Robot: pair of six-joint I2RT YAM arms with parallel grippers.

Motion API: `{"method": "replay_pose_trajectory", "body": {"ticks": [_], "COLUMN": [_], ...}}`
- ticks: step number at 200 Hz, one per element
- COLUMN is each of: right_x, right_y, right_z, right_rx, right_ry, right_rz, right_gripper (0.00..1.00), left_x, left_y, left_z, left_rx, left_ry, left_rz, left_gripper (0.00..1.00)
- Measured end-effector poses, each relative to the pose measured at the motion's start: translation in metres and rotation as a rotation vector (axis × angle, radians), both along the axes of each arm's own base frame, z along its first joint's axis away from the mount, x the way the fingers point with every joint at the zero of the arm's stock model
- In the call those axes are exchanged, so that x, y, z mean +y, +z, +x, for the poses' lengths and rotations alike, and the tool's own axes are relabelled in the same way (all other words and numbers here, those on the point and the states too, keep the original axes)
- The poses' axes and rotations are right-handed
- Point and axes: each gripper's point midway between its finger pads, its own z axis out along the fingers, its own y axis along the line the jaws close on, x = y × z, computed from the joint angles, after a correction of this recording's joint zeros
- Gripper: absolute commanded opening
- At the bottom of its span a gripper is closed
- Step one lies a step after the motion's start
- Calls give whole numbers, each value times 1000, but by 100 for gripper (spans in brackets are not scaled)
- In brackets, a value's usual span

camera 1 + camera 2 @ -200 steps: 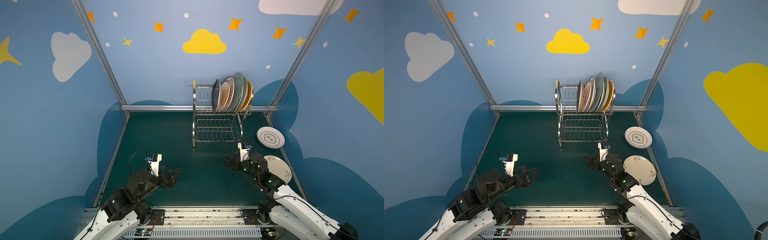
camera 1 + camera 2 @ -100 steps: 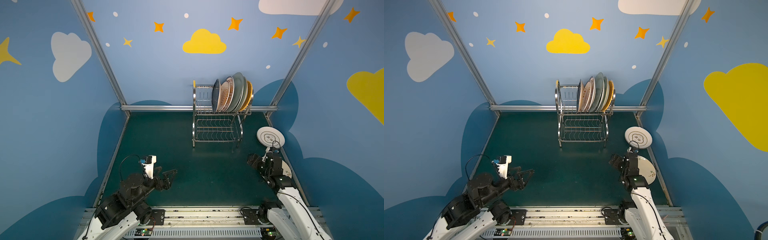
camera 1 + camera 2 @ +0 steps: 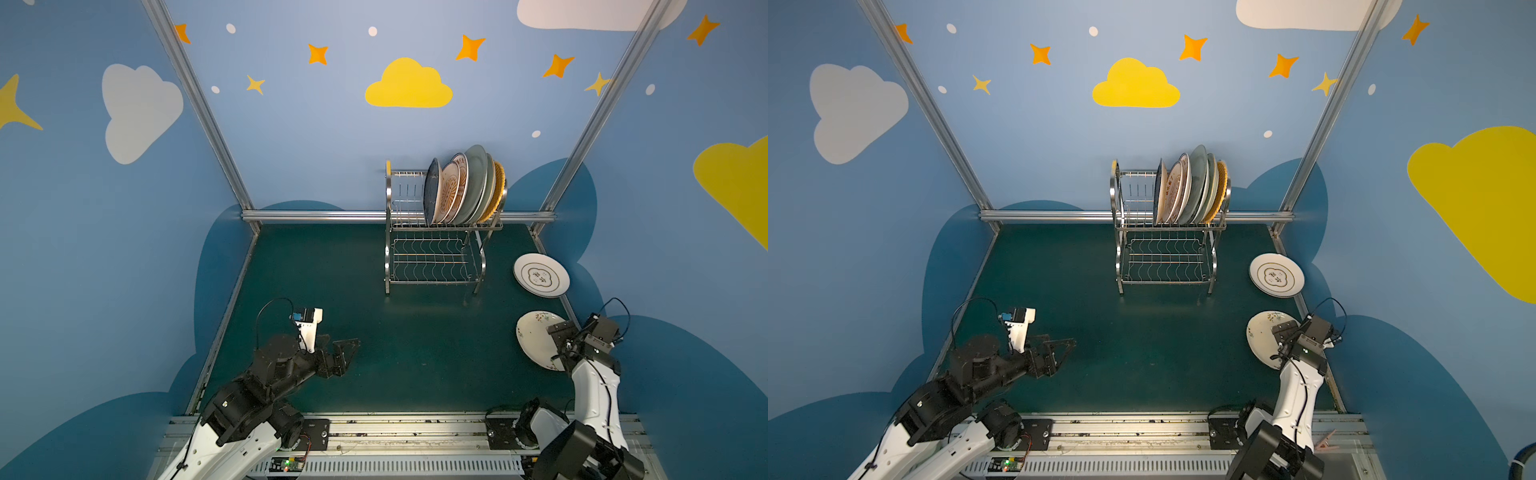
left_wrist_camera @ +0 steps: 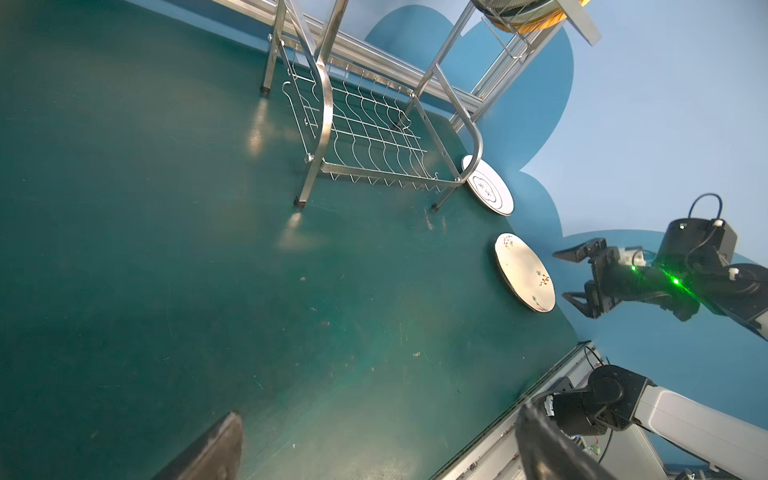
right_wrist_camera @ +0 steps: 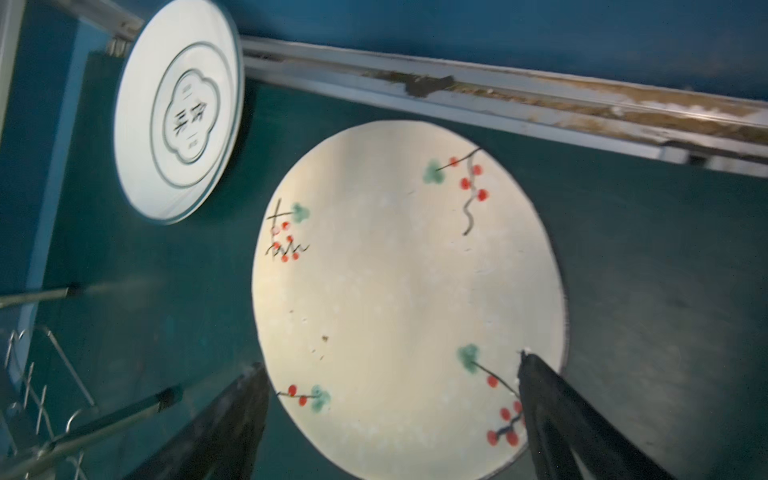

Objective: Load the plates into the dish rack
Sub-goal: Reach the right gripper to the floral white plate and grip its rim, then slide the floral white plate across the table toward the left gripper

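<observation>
The dish rack (image 3: 478, 226) (image 3: 1125, 249) (image 4: 325, 104) stands at the back of the green table. Several plates (image 3: 461, 187) (image 3: 1187, 187) stand on edge in its upper tier; its lower shelf is bare. Two plates lie flat near the right edge: a white one with dark rings (image 3: 541, 275) (image 3: 1276, 275) (image 5: 178, 124) and a cream floral one (image 3: 534, 338) (image 3: 1260, 338) (image 4: 523, 274) (image 5: 407, 291). My right gripper (image 3: 559, 345) (image 3: 1278, 344) (image 4: 571, 276) (image 5: 390, 361) hovers open above the floral plate, apart from it. My left gripper (image 3: 347, 353) (image 3: 1063, 353) (image 4: 378, 411) is open and holds nothing at the front left.
An aluminium rail (image 5: 498, 104) runs along the table's right edge just beyond the two flat plates. Another rail (image 3: 316, 216) borders the back behind the rack. Blue walls enclose three sides. The arms' mounting track (image 3: 395, 428) lies along the front.
My right arm has swung from the table's middle to the right and now hangs over the floral plate. The left arm stayed where it was. Both grippers stayed open.
</observation>
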Motion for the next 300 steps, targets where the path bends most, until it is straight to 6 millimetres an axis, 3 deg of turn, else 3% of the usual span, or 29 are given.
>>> {"method": "replay_pose_trajectory", "body": {"ticks": [39, 73, 136, 176, 193, 274, 300], "right_x": [-15, -14, 1, 16, 21, 33, 29], "right_y": [-5, -20, -40, -50, -54, -61, -50], "right_z": [-25, -38, -28, -18, -15, -10, -4], "right_rx": [11, 37, -15, -82, -106, -171, -227], "right_ry": [-131, -170, -127, -89, -76, -65, -64], "right_rz": [15, 47, 141, 220, 241, 298, 276], "right_gripper": [88, 86, 80, 63, 60, 12, 1], "left_x": [-4, -5, -4, -4, -3, -1, -1], "left_y": [-4, -4, -3, -2, -2, 2, 3], "left_z": [1, 0, 0, 0, 0, -2, -2], "left_rx": [24, 27, 23, 19, 17, 0, -3], "left_ry": [-16, -19, -17, -16, -16, -11, -9], "left_rz": [6, 4, 1, -3, -5, -17, -20], "left_gripper": [100, 100, 100, 100, 100, 100, 100]}}
